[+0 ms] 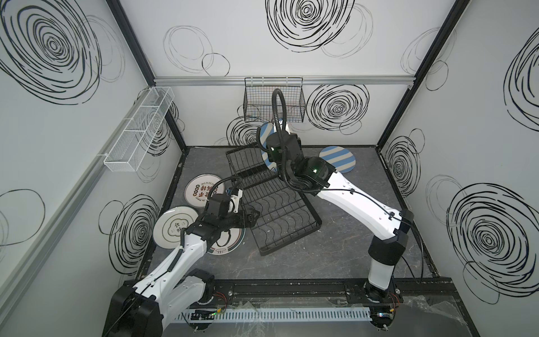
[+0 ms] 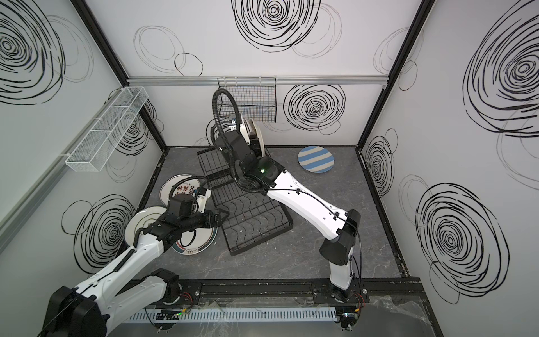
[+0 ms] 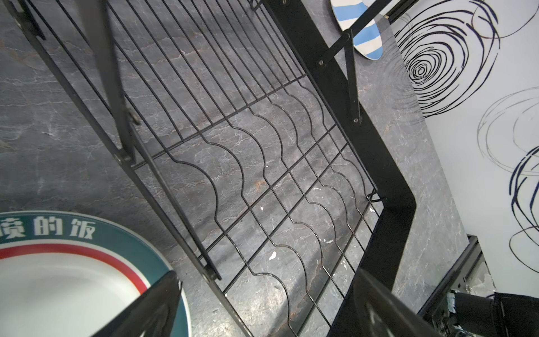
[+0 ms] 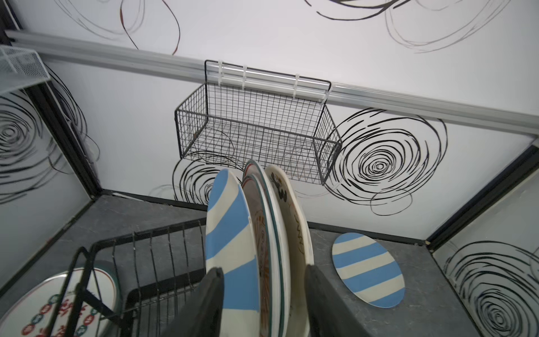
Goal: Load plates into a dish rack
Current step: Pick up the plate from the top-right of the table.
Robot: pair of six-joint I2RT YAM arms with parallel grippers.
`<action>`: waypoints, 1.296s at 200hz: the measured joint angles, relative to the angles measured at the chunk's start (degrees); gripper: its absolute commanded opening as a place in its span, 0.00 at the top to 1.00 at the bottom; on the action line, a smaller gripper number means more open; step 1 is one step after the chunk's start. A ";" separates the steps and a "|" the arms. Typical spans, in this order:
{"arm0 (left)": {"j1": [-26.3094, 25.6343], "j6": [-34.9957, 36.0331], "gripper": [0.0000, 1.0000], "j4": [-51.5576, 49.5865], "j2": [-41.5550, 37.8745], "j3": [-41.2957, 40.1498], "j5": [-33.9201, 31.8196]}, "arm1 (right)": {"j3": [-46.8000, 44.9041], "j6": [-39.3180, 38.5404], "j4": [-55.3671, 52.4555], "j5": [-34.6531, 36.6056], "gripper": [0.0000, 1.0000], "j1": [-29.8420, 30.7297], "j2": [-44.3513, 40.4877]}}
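Upright plates (image 4: 227,227) are standing in the dish rack's (image 1: 290,239) upper tier, the right gripper (image 4: 264,270) straddling them, jaws spread; the left gripper (image 3: 267,274) is hovering spread over the rack's lower tray; a striped plate (image 1: 338,159) is lying flat beside the rack.

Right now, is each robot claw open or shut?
Left gripper: open, holding nothing.
Right gripper: open, straddling the upright round plates in the black wire dish rack.

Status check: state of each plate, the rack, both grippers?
Dish rack: upper basket part-filled, lower tray bare.
Racked striped plate: on edge.
Sunburst plate: on edge beside it.
Black-script plate: on edge, racked.
Other striped plate: lying flat.
Red-character plate: lying flat.
Teal-red-rimmed plate: flat beside rack.
Cloud-emblem plate: lying flat.
Left gripper: open, empty.
Right gripper: open, straddling racked plates.
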 measured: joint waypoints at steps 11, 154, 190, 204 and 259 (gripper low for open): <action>0.00 0.00 0.04 0.00 0.37 0.00 0.00 | -2.12 0.52 0.50 -2.80 0.40 -1.49 -2.54; 0.55 -3.50 0.04 2.97 1.77 -2.10 -1.57 | -80.59 24.41 31.45 -59.89 0.25 -60.74 -28.48; 0.55 -4.68 0.04 4.61 1.86 -3.19 -2.40 | -75.06 26.71 37.64 -71.08 0.23 -66.31 -14.10; 0.55 -5.09 0.04 5.33 1.97 -3.61 -2.67 | -72.81 27.58 40.19 -74.12 0.22 -67.47 -9.64; 0.55 -6.08 0.04 7.54 1.97 -4.87 -4.13 | -65.07 30.47 45.57 -80.17 0.22 -69.00 4.81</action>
